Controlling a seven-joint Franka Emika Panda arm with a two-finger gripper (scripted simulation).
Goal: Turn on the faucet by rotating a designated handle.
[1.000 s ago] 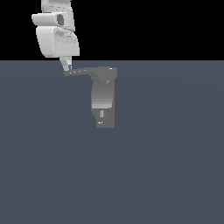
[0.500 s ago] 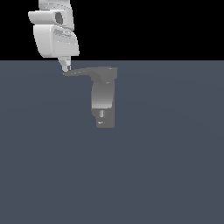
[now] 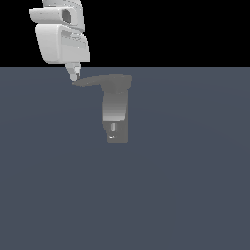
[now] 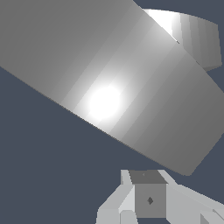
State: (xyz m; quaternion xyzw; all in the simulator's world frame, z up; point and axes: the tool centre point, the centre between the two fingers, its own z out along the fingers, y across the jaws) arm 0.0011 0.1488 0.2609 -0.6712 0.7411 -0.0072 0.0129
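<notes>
The faucet [image 3: 116, 114] is a grey upright body standing on the dark floor, with a small knob low on its front. Its handle [image 3: 100, 81] is a flat dark-grey lever that sticks out from the top toward the exterior view's left and tapers to a point. My gripper [image 3: 74, 76] hangs right at that pointed tip, with its fingers together and nothing between them. In the wrist view the handle [image 4: 109, 83] fills most of the picture as a broad shiny grey band. The gripper [image 4: 148, 199] sits close beside its edge there.
The white arm body [image 3: 61, 39] rises above the handle tip at the upper left of the exterior view. A flat dark blue-grey floor [image 3: 185, 195] spreads around the faucet, with no other object in sight.
The arm's hand has shifted slightly at the handle tip. The lever has barely moved. The fingers stay together.
</notes>
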